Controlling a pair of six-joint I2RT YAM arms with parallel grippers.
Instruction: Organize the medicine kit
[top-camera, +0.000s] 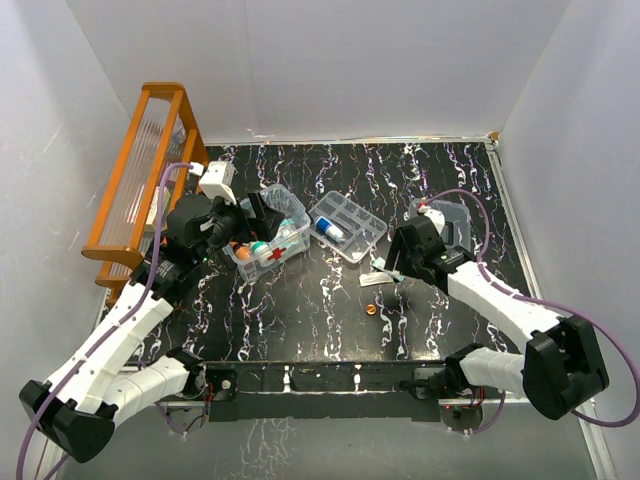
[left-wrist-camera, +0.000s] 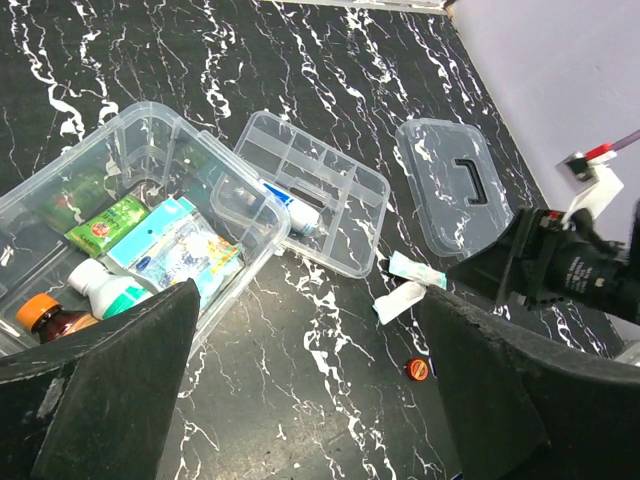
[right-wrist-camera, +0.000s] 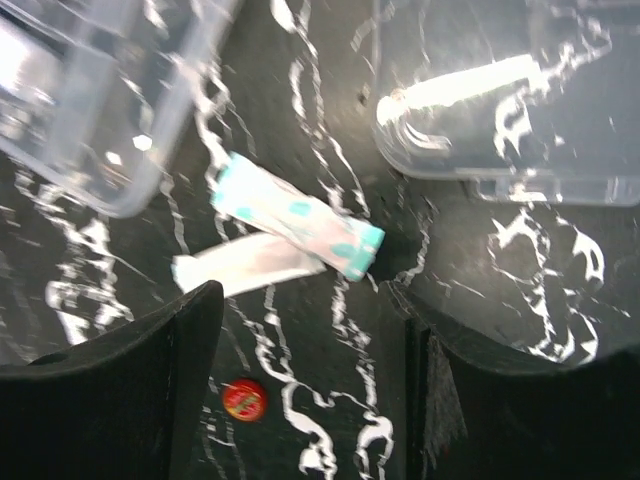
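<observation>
Medicine kit box (left-wrist-camera: 130, 112) | left wrist: bottles (left-wrist-camera: 100, 285) inside | right wrist: sachets (right-wrist-camera: 300, 225), perhaps two | left tool (left-wrist-camera: 310, 340), right tool (right-wrist-camera: 305, 330) wide

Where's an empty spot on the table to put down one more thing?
Bare table runs along the far edge behind the tray and lid, and in the near middle before the red cap. Crowded: around the box and sachets.

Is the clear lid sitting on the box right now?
No, the lid lies flat on the table, apart from the open box.
</observation>
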